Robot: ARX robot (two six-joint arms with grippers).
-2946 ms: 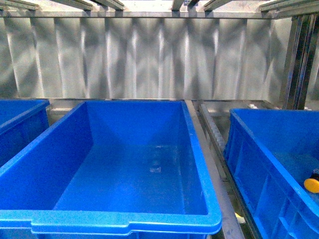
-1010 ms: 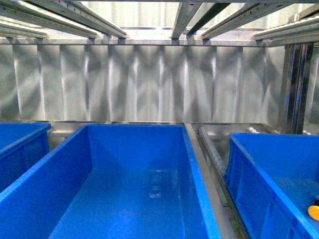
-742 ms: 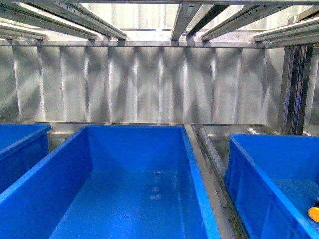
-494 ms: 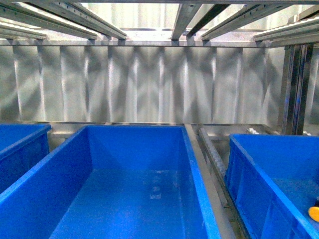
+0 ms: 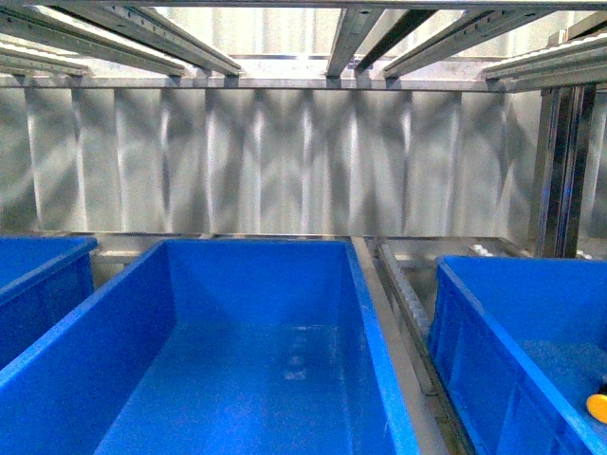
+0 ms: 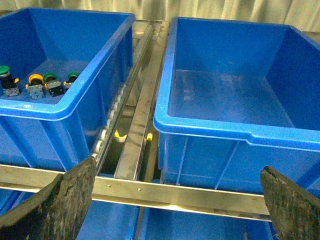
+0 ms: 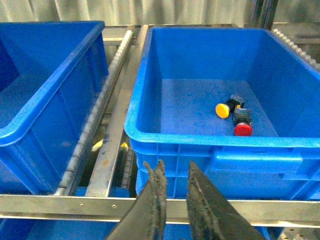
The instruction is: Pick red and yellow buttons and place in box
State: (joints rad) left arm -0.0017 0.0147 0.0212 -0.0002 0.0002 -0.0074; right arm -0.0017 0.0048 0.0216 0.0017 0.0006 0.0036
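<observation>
Front view: 3 blue bins sat side by side on a metal roller rack, with a corrugated metal wall behind and rails overhead. The middle box (image 5: pixel 256 332) was deep and held nothing visible. Neither arm showed in this view. At the lower right edge a yellow button (image 5: pixel 597 407) lay on the floor of the right bin (image 5: pixel 493 313), cut off by the frame.

Right wrist view: the right gripper (image 7: pixel 172 202) hung outside the rack, in front of the metal cross rail (image 7: pixel 60 204), its jaws nearly closed with only a narrow slit between them and nothing grasped. Beyond the rail stood the right bin, and on its floor lay the yellow button (image 7: pixel 223 110) and a red button (image 7: pixel 243 128), just beside each other, toward the bin's far right part. The bin's near wall and thick rim stood between the jaws and the 2 buttons. A roller track (image 7: pixel 100 115) separated this bin from the middle box (image 7: pixel 45 90).

Left wrist view: the left gripper (image 6: pixel 175 200) was spread wide, jaws released and empty, also in front of the cross rail. The middle box (image 6: pixel 235 95) lay ahead of it. The left bin (image 6: pixel 65 65) held several buttons near its front wall, mostly green-capped (image 6: pixel 4 71), 1 with an orange-yellow cap (image 6: pixel 35 80). A roller track ran between the 2 bins.
</observation>
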